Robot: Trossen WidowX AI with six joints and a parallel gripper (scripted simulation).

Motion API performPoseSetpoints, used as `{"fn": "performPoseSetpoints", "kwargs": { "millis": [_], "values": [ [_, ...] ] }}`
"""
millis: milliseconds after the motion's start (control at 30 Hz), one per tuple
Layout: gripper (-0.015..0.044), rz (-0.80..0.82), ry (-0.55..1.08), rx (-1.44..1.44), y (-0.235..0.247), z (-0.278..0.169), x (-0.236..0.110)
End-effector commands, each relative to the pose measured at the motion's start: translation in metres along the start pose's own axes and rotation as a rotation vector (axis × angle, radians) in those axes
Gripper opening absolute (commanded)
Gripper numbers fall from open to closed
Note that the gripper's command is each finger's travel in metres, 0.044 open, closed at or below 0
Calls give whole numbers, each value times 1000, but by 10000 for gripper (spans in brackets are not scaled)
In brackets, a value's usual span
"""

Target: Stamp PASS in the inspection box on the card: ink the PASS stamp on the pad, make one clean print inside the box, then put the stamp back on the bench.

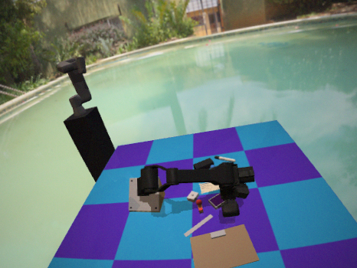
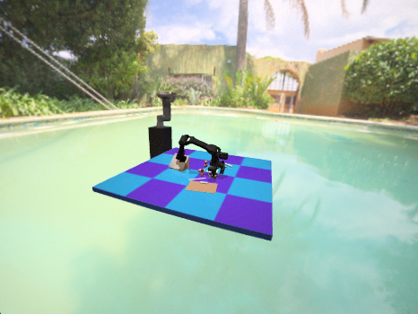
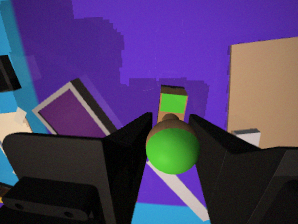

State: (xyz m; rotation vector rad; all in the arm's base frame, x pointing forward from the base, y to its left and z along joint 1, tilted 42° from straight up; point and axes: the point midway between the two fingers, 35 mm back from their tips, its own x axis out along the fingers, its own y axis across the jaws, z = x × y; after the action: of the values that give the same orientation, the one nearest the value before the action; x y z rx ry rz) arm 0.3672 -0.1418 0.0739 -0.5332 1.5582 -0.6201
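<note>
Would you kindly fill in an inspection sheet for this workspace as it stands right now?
Surface: blue and purple checkered board, ringed by pool water.
Job's things: green-knobbed stamp between the jaws; purple ink pad on its left in the wrist view; card partly under the arm.
Clutter: red-knobbed stamp, white block, white strip, marker, brown clipboard.
Grippers: gripper shut on the green-knobbed stamp's knob.
Cables: nothing seen.
Surroundings: second dark arm on a black pedestal at the board's edge; trees, walls.
</note>
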Motion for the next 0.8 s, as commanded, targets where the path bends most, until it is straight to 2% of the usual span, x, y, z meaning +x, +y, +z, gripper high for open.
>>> {"fn": "performPoseSetpoints", "kwargs": {
  "millis": [0, 767],
  "values": [
    [0, 2, -1, 4, 0, 1, -2],
    [0, 2, -1, 4, 0, 1, -14]
  ]
}}
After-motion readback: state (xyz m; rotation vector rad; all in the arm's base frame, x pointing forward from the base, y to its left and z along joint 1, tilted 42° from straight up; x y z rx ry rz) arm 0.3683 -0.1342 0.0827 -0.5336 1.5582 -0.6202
